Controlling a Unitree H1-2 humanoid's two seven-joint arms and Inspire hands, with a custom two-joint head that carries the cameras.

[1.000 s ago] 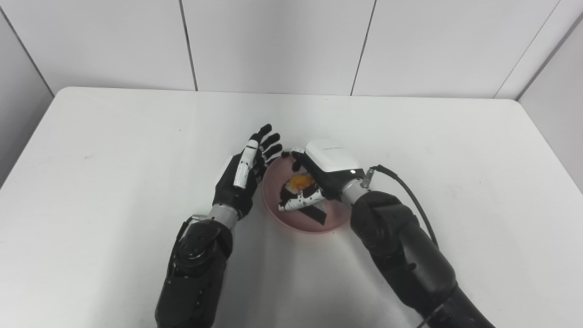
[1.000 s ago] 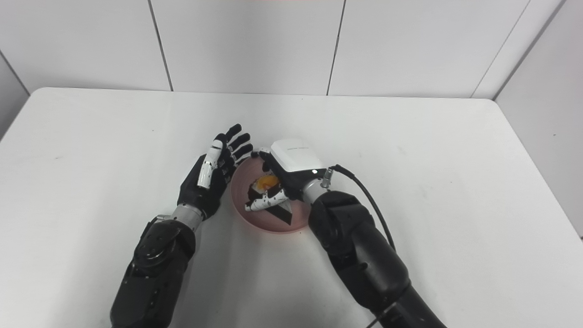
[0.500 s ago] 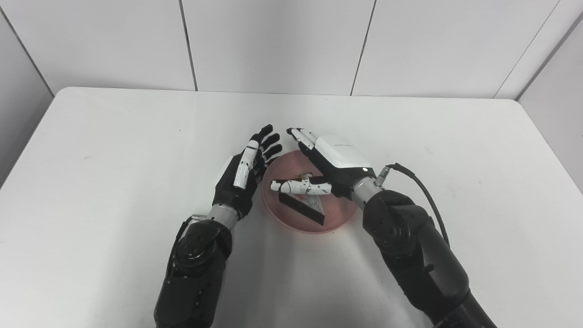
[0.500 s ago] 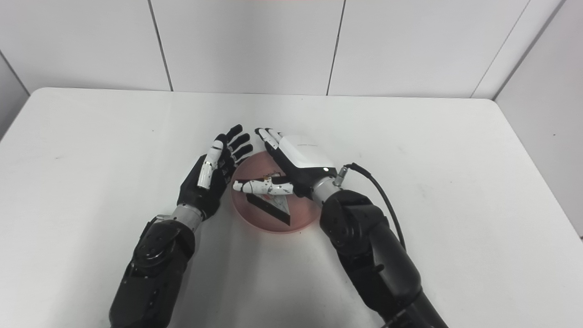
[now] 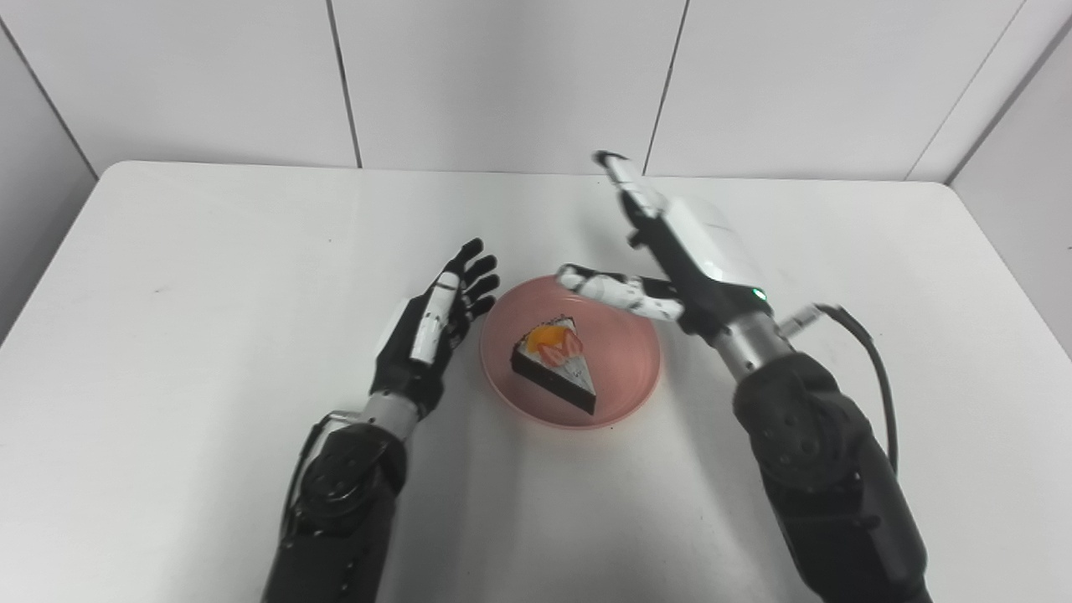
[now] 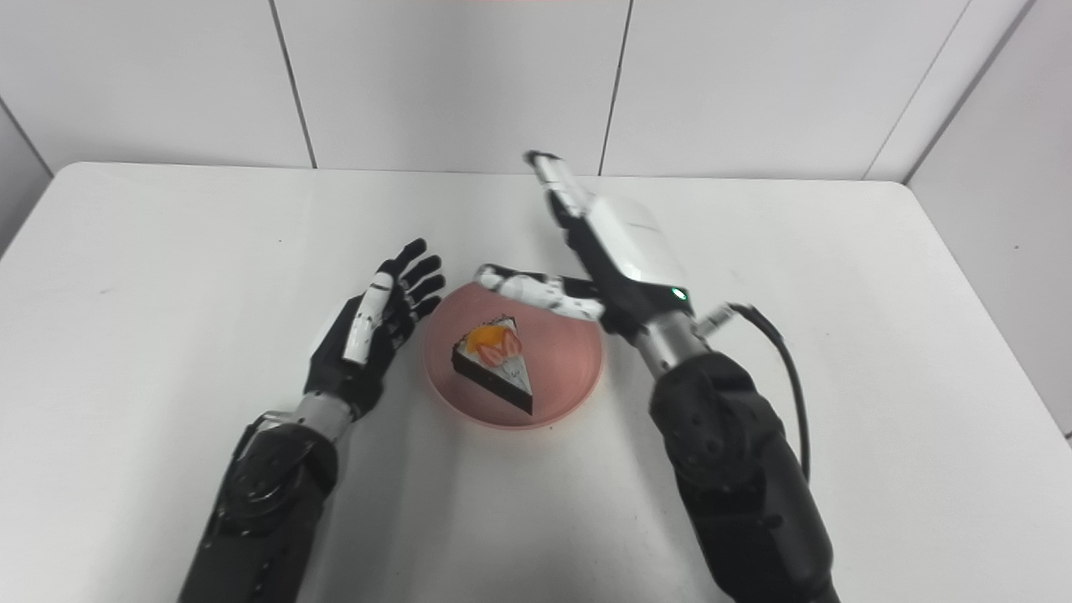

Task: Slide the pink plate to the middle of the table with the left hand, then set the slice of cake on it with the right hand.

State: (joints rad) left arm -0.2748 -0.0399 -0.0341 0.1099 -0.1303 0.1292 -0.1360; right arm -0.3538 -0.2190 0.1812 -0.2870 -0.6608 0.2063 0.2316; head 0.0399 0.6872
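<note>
The pink plate [image 5: 624, 377] sits near the middle of the white table. On it lies the slice of cake [image 5: 554, 364], dark sided with white top, orange and red fruit, its point toward me. My right hand [image 5: 678, 251] hovers above and behind the plate's right rim, open, fingers stretched up and away, thumb reaching left over the rim. My left hand [image 5: 431, 331] rests open just left of the plate, palm facing it, apart from the rim. In the right eye view the cake [image 6: 494, 362] shows fully, but my thumb hides part of the plate's back rim.
White table [image 5: 209, 251] with bare surface all around; wall panels stand behind its far edge. A black cable [image 5: 867, 356] loops from my right wrist.
My right hand let go of the cake, opened and rose up and to the right off the plate. The cake stays on the plate. My left hand drew back slightly.
</note>
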